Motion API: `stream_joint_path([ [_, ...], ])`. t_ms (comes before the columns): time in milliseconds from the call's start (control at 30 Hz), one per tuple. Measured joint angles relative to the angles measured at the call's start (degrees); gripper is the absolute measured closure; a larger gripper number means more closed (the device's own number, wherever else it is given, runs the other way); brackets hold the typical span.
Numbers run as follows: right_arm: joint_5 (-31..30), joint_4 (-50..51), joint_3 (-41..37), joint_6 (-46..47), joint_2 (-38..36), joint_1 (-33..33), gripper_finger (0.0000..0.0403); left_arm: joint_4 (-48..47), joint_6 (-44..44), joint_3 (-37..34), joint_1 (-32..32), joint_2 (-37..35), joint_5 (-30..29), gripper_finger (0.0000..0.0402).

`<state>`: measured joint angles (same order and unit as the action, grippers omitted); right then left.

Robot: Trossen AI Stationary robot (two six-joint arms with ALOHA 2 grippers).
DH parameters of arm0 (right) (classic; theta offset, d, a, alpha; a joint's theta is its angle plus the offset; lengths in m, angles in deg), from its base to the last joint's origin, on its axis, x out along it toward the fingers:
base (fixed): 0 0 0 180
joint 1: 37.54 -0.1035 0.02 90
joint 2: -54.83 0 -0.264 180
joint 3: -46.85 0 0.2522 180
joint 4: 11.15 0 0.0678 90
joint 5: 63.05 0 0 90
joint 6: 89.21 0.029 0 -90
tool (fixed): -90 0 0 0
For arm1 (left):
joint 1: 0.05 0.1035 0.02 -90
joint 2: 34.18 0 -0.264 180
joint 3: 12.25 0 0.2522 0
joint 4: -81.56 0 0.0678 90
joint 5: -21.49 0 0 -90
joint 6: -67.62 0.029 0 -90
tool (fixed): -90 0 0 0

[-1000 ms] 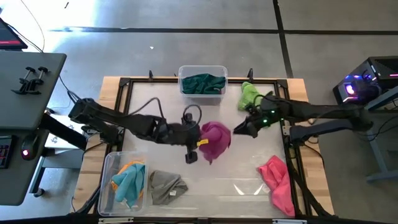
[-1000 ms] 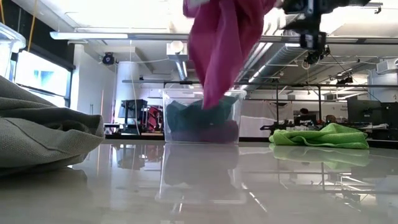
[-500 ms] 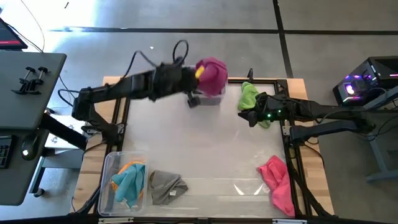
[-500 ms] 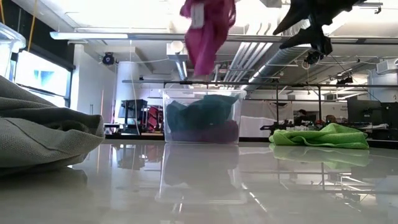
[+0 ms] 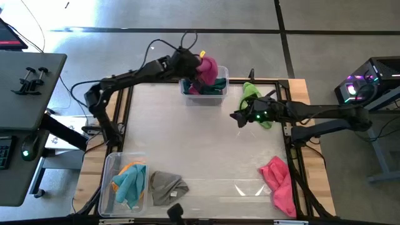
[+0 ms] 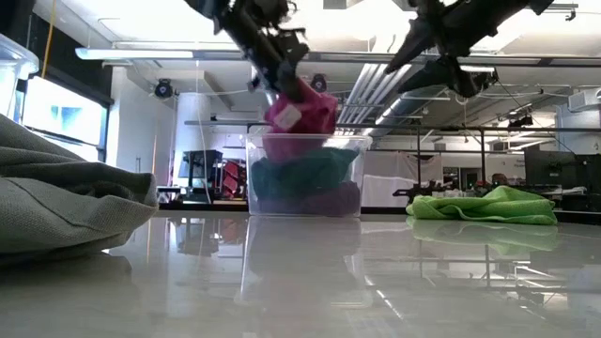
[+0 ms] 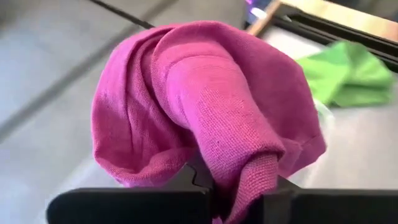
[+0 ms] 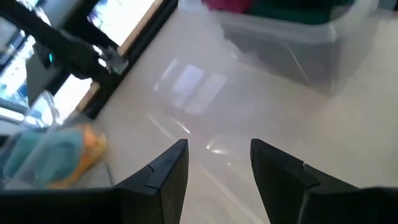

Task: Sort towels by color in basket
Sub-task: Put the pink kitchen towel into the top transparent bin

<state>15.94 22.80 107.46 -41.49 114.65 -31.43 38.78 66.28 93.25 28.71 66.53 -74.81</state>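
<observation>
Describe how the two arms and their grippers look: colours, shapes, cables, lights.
Both arms are dark, slim and jointed. The left arm trails thin black cables that loop above its wrist. The right arm shows small green lights near its wrist. The right gripper has two flat, dark, angular fingers; the left gripper is black too.

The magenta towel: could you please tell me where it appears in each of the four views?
High view: magenta towel over the clear bin, top centre.
Low view: on the bin's rim, centre.
Left wrist view: pinched in the left gripper.
Right wrist view: top edge.
Shared landmark: the bin.
</observation>
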Motion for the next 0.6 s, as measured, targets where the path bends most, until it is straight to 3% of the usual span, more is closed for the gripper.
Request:
stream_joint_path([
  [233, 2.4, -10.7, 0.0, 1.3, 0.8, 5.4, 0.0234, -0.3, -3.1, 0.1, 0.2, 4.1, 11.3, 0.0348],
  [467, 3.3, -18.6, 0.0, 1.3, 0.9, 10.2, 0.0234, -1.0, -2.4, 0.1, 1.9, 3.0, 11.7, 0.0250],
  [600, 7.9, -17.0, 2.6, 0.9, 1.5, 12.3, 0.0234, -1.5, -2.5, 0.2, 3.7, 0.8, 11.5, 0.0218],
])
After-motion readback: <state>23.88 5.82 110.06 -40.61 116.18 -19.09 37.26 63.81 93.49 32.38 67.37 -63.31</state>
